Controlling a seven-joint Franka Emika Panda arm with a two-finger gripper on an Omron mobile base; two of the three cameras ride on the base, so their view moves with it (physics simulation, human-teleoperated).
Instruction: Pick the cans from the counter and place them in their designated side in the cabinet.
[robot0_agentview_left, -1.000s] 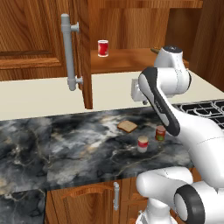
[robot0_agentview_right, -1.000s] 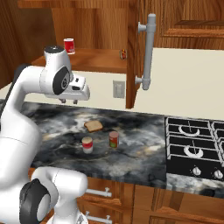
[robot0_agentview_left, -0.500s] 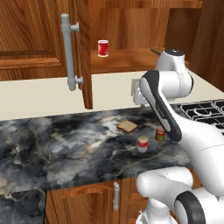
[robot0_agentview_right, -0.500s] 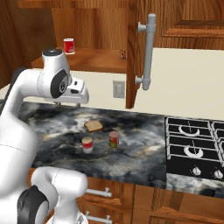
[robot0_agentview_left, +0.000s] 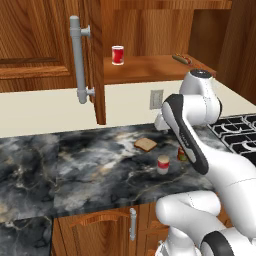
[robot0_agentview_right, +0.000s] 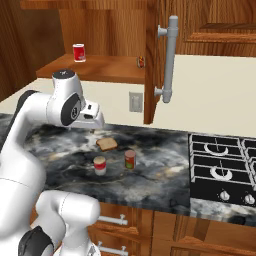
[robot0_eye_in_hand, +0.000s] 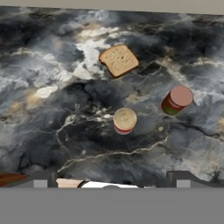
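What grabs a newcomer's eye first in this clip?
The white arm looms over the dark marbled counter, where two small cans, a cream can and a red can, stand apart near a bread slice. Above, the open cabinet holds a bright red tin on its shelf.

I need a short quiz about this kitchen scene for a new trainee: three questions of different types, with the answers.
1. True or false: both cans, the cream can and the green-label can, stand on the counter.
2. Multiple choice: what lies on the counter behind the two cans? A) a bread slice B) a spoon C) a plate
3. Fill in: the red can with the white rim stands on the shelf of the ____.

Key:
1. True; both stand upright and apart.
2. A, the bread slice.
3. cabinet
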